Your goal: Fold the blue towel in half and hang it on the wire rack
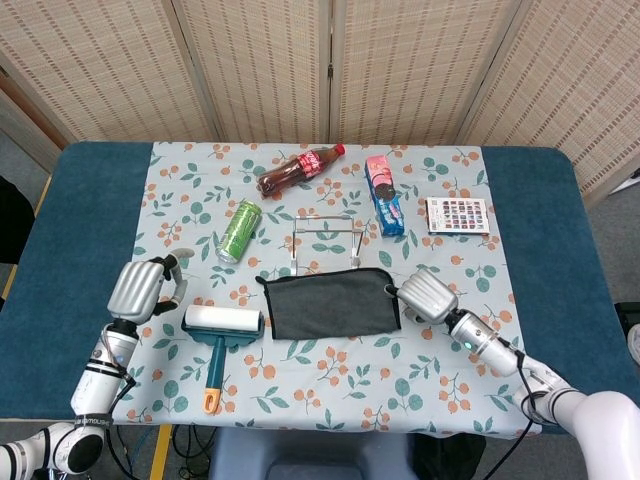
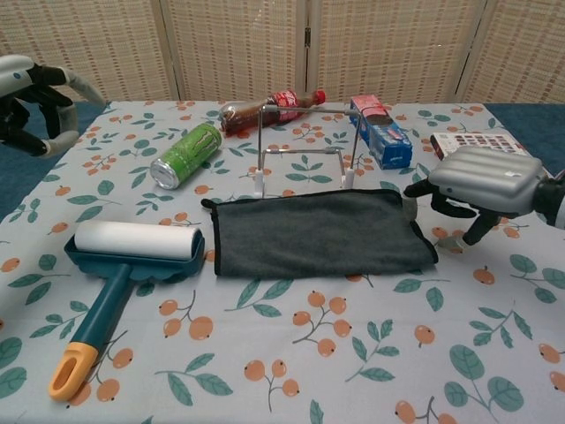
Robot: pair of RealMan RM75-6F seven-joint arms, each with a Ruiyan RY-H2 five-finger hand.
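The dark blue-grey towel [image 1: 330, 303] [image 2: 318, 231] lies flat and folded in half in the middle of the floral tablecloth. Just behind it stands the empty wire rack [image 1: 325, 223] [image 2: 305, 150]. My right hand [image 1: 425, 295] [image 2: 485, 181] hovers low at the towel's right edge with its fingers curved down and apart; the thumb is at the hem, and nothing is gripped. My left hand [image 1: 140, 288] [image 2: 31, 88] is far to the left, off the towel, with its fingers loosely curved and nothing in it.
A lint roller [image 1: 215, 330] [image 2: 132, 247] lies left of the towel. A green can [image 1: 240, 230] [image 2: 185, 155] and a cola bottle [image 1: 298, 170] [image 2: 265, 106] lie behind on the left. A cookie box [image 1: 385, 195] [image 2: 380, 131] and a colour card [image 1: 457, 215] [image 2: 481, 141] are back right.
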